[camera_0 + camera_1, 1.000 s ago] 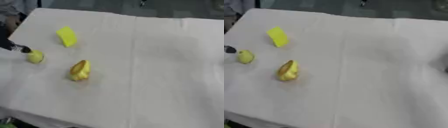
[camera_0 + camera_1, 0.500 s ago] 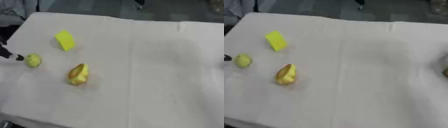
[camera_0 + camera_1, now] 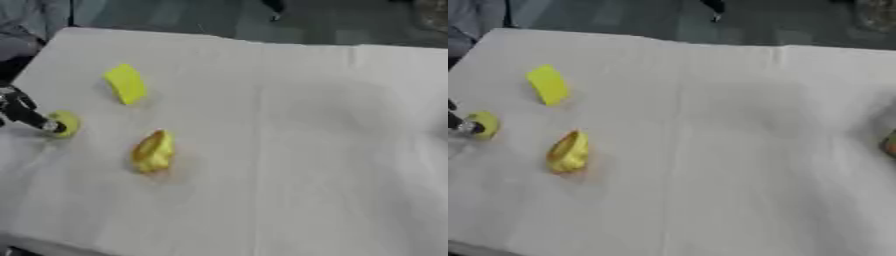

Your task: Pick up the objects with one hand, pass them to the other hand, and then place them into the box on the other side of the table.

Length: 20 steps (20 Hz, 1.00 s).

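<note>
The left robot hand [image 3: 26,114] has moved lower and touches the yellow-green ball [image 3: 66,123], grip unclear.

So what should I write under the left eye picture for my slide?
The left robot hand touches a small yellow-green ball beside a yellow block and a squat yellow-brown object.

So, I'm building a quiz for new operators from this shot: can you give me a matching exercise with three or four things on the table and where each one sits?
Things:
1. yellow block
2. round yellow-green fruit
3. yellow-orange object
4. left robot hand

Places:
A. at the table's left edge, reaching in
B. farthest back of the three yellow things
C. nearest the camera, left of the cloth's centre fold
D. right at the robot hand's fingertip

Pairs: 1-B, 2-D, 3-C, 4-A
</note>
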Available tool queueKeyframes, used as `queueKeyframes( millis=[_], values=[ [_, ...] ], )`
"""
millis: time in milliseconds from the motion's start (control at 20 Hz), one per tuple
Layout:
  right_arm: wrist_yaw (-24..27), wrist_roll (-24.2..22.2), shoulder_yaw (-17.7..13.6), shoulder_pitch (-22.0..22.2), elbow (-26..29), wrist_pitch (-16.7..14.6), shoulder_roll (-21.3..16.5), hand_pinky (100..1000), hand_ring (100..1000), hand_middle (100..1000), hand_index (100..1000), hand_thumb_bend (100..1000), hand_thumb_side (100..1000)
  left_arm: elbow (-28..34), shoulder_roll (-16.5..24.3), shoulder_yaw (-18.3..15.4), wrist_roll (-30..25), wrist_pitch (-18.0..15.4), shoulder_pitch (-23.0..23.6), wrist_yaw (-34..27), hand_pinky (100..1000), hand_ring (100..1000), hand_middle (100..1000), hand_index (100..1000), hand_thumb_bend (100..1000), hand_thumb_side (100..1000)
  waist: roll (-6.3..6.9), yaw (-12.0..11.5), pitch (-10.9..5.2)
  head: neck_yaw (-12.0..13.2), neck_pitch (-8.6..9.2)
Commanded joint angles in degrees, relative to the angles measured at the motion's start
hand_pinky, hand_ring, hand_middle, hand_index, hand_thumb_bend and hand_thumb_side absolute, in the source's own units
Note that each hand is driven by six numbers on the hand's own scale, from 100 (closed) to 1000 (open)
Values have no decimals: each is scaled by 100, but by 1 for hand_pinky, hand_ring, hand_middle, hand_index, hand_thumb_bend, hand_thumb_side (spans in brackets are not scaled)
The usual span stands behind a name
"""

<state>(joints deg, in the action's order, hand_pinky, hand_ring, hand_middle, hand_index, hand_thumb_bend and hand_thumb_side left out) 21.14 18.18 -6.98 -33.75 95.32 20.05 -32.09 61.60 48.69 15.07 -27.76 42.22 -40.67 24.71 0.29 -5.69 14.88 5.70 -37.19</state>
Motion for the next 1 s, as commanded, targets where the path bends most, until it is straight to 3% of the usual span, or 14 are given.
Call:
queueKeyframes(
  millis=[50, 350, 500, 650, 850, 1000],
  values=[
    [-54, -15, -19, -94, 50, -17, -123, 790, 905, 783, 889, 100, 563, -230, -27, 31, 64, 71, -177, 54, 767, 762, 715, 766, 496, 263, -60, -2, -184, -29, 64],
    [-2, -16, -17, -103, 36, -8, -120, 790, 905, 781, 889, 100, 564, -422, -148, 95, 16, -23, -203, 21, 754, 750, 691, 714, 361, 291, -75, -6, -177, -48, 31],
    [9, -6, -20, -100, 29, -7, -138, 789, 904, 780, 888, 100, 563, -346, -100, 68, 25, -23, -108, -81, 739, 727, 645, 643, 249, 254, -74, -11, -178, -44, 30],
    [26, 0, -19, -96, 22, -4, -144, 789, 904, 779, 887, 100, 563, -191, -20, 45, 61, 7, -25, -200, 727, 710, 621, 574, 210, 212, -68, -21, -186, -57, 58],
    [42, 2, -16, -96, 18, -3, -161, 788, 904, 778, 886, 100, 562, 453, 199, -23, 205, 78, 148, -363, 707, 678, 587, 517, 210, 153, -64, -14, -207, -59, 62],
    [56, 3, -17, -99, 23, -10, -171, 789, 903, 777, 886, 100, 560, 1322, 454, -150, 363, 160, 342, -433, 680, 629, 546, 485, 212, 120, -66, 0, -223, -65, 17]
  ],
)
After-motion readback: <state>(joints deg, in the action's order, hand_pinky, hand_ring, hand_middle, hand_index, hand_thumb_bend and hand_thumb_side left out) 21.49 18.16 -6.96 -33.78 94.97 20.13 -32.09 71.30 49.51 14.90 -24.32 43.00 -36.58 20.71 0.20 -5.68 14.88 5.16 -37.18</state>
